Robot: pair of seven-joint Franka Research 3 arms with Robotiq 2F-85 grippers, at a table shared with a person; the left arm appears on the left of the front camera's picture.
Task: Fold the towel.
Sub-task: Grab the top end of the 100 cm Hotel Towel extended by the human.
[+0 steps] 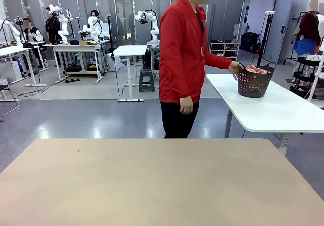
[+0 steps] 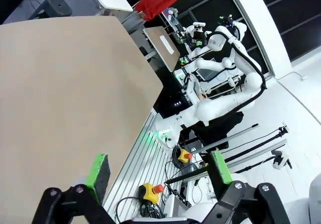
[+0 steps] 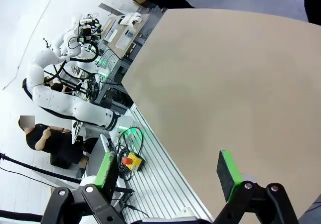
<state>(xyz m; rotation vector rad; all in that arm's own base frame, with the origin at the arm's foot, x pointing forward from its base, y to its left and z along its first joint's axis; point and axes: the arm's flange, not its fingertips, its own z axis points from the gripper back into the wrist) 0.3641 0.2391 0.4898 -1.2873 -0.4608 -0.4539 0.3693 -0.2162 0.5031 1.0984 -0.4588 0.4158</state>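
Standing at the far side of the tan tabletop (image 1: 152,185), a person (image 1: 182,59) in a red jacket faces right w/ one hand (image 1: 234,68) on the rim of a dark, perforated basket (image 1: 253,84). The other hand (image 1: 187,105) hangs by the hip. The basket sits on a white table (image 1: 283,109) to the far right, apart from the tan tabletop. The towel (image 1: 255,70), salmon-pink, lies bunched inside the basket, its top just showing above the rim.

Left gripper (image 2: 160,170): fingers wide apart, nothing between the green pads. One pad is over the tabletop's edge, the other beyond a ribbed metal base w/ cables & a yellow stop button (image 2: 150,189).

Right gripper (image 3: 166,173): also spread apart, holding nothing. One pad is over the tabletop, the other over the metal base beside it. Both grippers are well apart from the basket & towel.
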